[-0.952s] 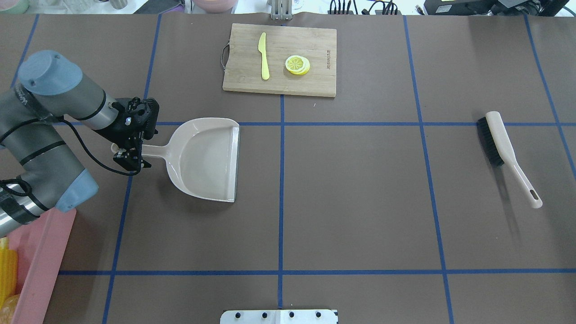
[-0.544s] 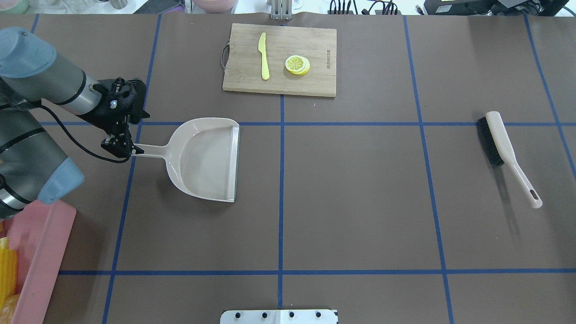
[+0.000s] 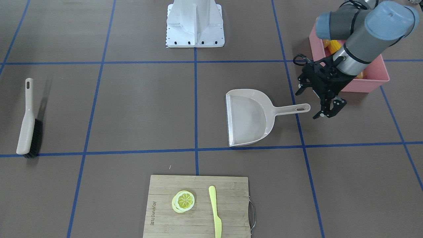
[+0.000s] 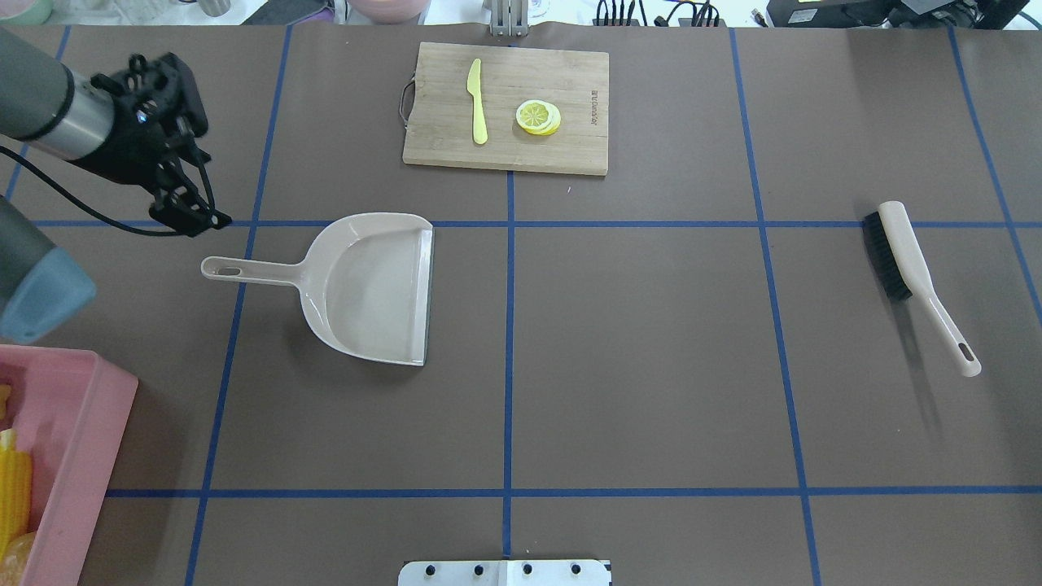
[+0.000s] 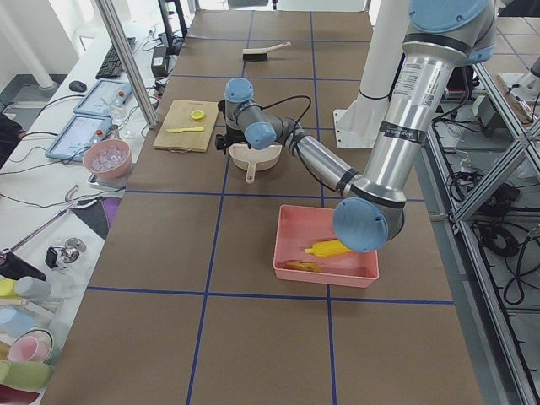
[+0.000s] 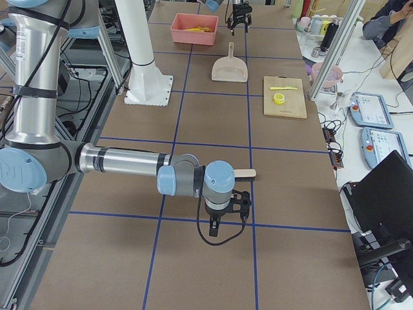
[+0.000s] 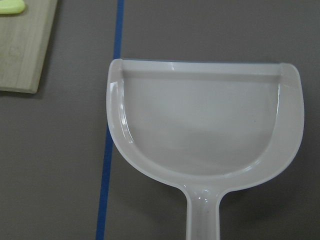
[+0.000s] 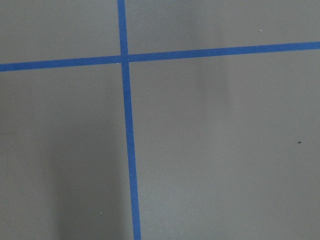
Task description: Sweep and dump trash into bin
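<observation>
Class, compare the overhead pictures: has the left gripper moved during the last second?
Yes. The left gripper has come away from the dustpan handle, moving up and left in the view to the horizontal blue tape line.

I'm seeing the pink bin (image 5: 326, 281) sitting upright at the table's left end, near the robot's base. A yellow corn cob (image 5: 329, 248) is lying flat inside it, with a brown-orange piece (image 5: 300, 267) lying just beside.

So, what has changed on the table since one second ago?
The left gripper rose from above the dustpan's handle and drew away from it, towards the far left of the overhead view; it is open and empty. The dustpan, brush, cutting board and bin stayed in place.
</observation>
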{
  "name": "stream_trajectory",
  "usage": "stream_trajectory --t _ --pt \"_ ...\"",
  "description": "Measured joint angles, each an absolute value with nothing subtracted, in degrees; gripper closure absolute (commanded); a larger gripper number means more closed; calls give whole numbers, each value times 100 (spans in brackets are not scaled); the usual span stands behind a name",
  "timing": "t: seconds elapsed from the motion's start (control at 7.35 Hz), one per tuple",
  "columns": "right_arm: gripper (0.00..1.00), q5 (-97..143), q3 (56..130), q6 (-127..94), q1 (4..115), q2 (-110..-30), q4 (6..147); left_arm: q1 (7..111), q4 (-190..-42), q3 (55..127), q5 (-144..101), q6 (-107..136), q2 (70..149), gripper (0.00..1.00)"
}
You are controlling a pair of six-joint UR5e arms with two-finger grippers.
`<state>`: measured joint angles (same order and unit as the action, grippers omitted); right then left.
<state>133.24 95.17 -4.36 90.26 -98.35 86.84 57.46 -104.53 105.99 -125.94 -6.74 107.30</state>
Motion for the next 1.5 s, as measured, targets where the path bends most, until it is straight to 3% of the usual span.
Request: stream_trajectory --t 0.54,1.09,1.5 --pt "0 13324 9502 -436 9026 -9835 8684 7310 -9101 10624 -12879 1617 10508 2" --pt "0 13324 9501 -438 9027 -9835 8684 8607 -8549 10595 -13540 1788 8980 2" --pt "0 13324 9501 -439 9026 -9835 8684 8774 -8801 10245 -13636 1763 8359 2"
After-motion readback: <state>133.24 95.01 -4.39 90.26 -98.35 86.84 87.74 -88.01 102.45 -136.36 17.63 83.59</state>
